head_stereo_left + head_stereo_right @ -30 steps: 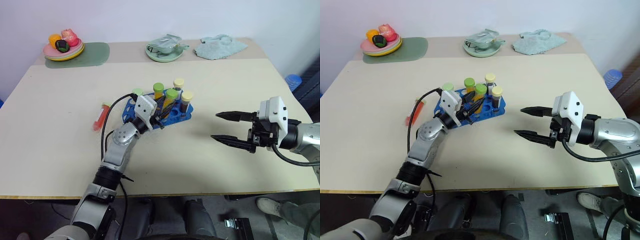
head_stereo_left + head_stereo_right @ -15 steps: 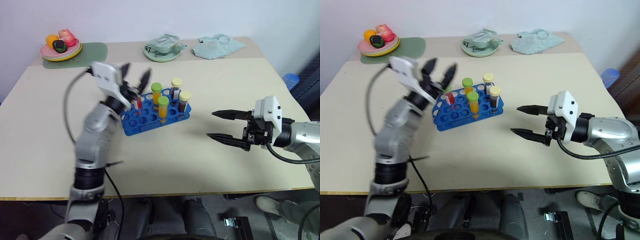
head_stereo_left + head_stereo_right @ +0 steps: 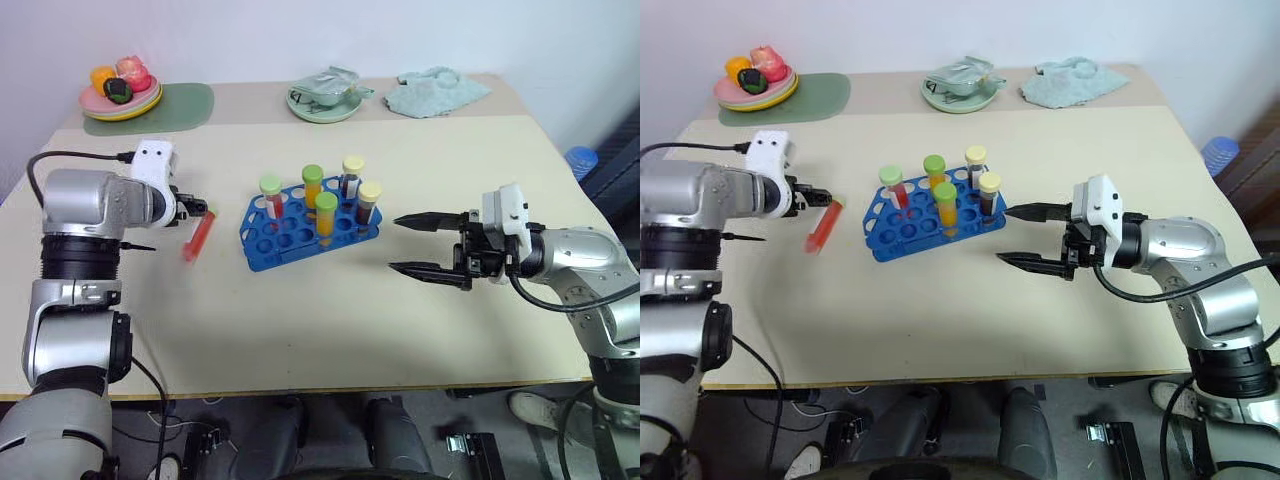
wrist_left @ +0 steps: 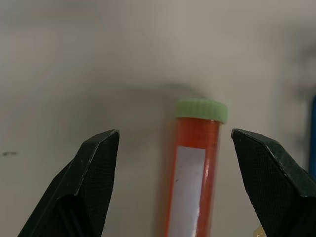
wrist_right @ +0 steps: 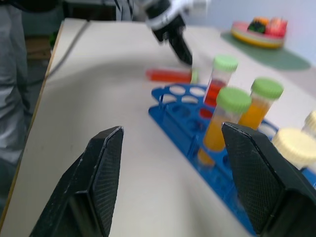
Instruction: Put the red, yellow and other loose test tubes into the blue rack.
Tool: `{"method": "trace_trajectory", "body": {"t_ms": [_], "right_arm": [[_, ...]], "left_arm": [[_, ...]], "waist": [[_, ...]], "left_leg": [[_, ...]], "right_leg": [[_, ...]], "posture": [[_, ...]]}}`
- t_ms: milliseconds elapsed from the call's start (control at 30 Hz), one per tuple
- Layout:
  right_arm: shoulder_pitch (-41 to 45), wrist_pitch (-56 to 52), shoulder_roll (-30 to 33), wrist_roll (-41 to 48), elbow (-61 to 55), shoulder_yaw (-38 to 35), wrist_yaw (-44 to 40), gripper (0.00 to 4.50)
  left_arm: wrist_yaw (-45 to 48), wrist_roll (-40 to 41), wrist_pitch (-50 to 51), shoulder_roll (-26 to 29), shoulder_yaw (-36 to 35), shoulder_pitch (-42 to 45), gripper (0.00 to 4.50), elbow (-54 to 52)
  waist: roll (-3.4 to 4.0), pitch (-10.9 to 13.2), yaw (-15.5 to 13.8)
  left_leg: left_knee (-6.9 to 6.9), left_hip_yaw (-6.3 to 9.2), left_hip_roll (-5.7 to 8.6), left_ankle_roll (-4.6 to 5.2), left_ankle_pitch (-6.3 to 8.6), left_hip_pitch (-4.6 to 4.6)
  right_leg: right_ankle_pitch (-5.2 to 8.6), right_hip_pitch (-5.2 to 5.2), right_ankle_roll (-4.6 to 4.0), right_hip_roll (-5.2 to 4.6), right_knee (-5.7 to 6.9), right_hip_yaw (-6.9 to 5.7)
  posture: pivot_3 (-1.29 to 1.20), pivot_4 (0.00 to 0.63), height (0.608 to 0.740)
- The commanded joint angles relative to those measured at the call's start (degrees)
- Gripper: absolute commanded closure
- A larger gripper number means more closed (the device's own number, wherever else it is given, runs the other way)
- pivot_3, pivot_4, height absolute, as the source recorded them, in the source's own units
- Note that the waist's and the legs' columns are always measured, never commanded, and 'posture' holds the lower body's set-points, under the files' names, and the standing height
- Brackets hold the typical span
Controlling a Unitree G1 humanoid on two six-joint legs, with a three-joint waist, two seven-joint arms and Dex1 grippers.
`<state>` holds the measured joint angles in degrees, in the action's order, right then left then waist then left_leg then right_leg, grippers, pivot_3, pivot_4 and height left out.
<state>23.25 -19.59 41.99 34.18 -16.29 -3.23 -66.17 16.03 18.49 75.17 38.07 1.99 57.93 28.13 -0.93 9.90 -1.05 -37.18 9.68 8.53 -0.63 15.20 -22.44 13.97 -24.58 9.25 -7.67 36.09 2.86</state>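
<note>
Five capped tubes [image 3: 326, 213] stand in one blue rack [image 3: 300, 237], one red tube [image 3: 200, 235] lies loose on the counter [image 3: 300, 320], alongside two plates [image 3: 325, 107] and one cloth [image 3: 438, 91].

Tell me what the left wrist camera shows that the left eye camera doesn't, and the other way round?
Left wrist view alone: the white label on the loose red tube, lying on the table between the left arm's two open black fingers.

Left eye view alone: the blue rack holding five capped tubes, the right arm's open fingers beside the rack, a plate of toy food, a cloth.

Both: that red tube with its light-green cap and the beige table.
</note>
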Motion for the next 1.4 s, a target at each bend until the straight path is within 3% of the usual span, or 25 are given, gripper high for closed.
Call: {"method": "trace_trajectory", "body": {"t_ms": [33, 300, 567, 733, 767, 900, 1000, 1167, 1300, 1400], "right_arm": [[2.9, 0.3, -1.5, 1.8, -1.7, -0.1, 0.5, 1.27], [4.8, 0.7, -2.8, 0.8, -1.5, 1.1, 0.6, 1.27], [3.4, 1.4, -2.8, 0.4, -2.1, 0.7, 1.4, 1.27], [3.4, 1.8, -2.9, 0.3, -1.7, 0.9, 1.5, 1.27], [3.4, 1.8, -2.9, 0.3, -1.7, 1.0, 1.5, 1.27], [3.7, 2.1, -3.0, 0.2, -1.2, 1.3, 1.3, 1.27], [3.7, 2.5, -3.0, -0.1, -0.8, 1.3, 1.2, 1.27], [3.8, 2.6, -3.4, -0.6, -0.5, 1.3, 1.7, 1.27], [4.4, 2.1, -3.4, -0.4, 0.5, 0.8, 1.8, 1.27], [4.7, 1.9, -2.9, -0.4, 1.2, 0.5, 1.3, 1.27]], "left_arm": [[3.1, -2.6, -1.9, 0.2, 2.4, 3.4, 0.80, 4.2], [9.1, -7.3, -2.8, -1.7, 7.6, 8.9, 0.80, 14.9], [7.6, -10.8, -2.6, -3.7, 6.9, 10.7, 0.80, 21.4], [5.6, -12.0, -3.6, -4.5, 5.2, 11.7, 2.85, 23.7], [5.7, -12.2, -3.7, -4.6, 5.0, 11.9, 2.85, 24.0], [5.3, -12.7, -4.3, -4.7, 4.2, 12.0, 3.62, 24.2], [4.9, -12.0, -3.8, -4.2, 2.0, 11.7, 3.62, 21.5], [7.9, -5.3, 0.9, -2.7, -6.9, 6.8, 3.62, -1.2], [13.1, 5.3, 6.6, -1.7, -16.3, -5.8, 3.62, -34.8], [14.1, 9.2, 3.6, -3.9, -19.6, -13.9, 3.62, -47.8]], "waist": [[0.00, 0.0, 0.4], [0.00, 0.0, 0.8], [0.00, 0.0, 0.8], [0.00, 0.0, 1.0], [0.00, 0.0, 1.1], [0.00, 0.0, 1.7], [0.00, 0.0, 1.8], [0.00, 0.0, 1.9], [0.01, 0.0, 2.3], [0.05, 0.0, 2.0]], "left_leg": [[0.02, 0.01, -0.01, 0.00, 0.00, 0.00], [0.03, -0.02, 0.00, -0.01, 0.01, -0.02], [0.02, -0.03, 0.00, -0.01, 0.01, -0.03], [0.01, -0.03, 0.00, -0.01, 0.01, -0.03], [0.01, -0.04, -0.01, -0.01, 0.01, -0.03], [0.01, -0.03, -0.01, -0.01, 0.01, -0.03], [0.01, -0.03, -0.01, -0.01, 0.01, -0.03], [0.00, -0.03, -0.01, -0.01, 0.01, -0.11], [0.01, -0.12, -0.04, -0.03, 0.05, -0.19], [-0.01, -0.15, -0.10, -0.07, 0.09, -0.17]], "right_leg": [[0.00, 0.00, 0.00, 0.00, -0.01, -0.01], [0.00, -0.06, 0.00, 0.00, -0.01, -0.01], [0.00, -0.08, 0.00, 0.00, 0.02, -0.01], [0.00, -0.08, 0.00, 0.00, 0.03, -0.01], [0.00, -0.08, 0.00, 0.00, 0.04, -0.01], [0.00, -0.08, 0.00, 0.00, 0.05, -0.01], [0.00, -0.09, 0.00, 0.00, 0.06, -0.01], [0.00, -0.16, 0.00, -0.01, 0.06, -0.01], [-0.01, -0.34, -0.01, -0.04, 0.13, 0.01], [-0.02, -0.36, -0.03, -0.01, 0.16, 0.00]], "posture": [[0.00, 0.150, 0.740], [0.00, 0.150, 0.740], [0.00, 0.150, 0.740], [0.00, 0.150, 0.740], [0.00, 0.150, 0.740], [0.00, 0.150, 0.740], [0.00, 0.150, 0.740], [0.00, 0.150, 0.740], [0.00, 0.150, 0.740], [0.00, 0.150, 0.740]]}}
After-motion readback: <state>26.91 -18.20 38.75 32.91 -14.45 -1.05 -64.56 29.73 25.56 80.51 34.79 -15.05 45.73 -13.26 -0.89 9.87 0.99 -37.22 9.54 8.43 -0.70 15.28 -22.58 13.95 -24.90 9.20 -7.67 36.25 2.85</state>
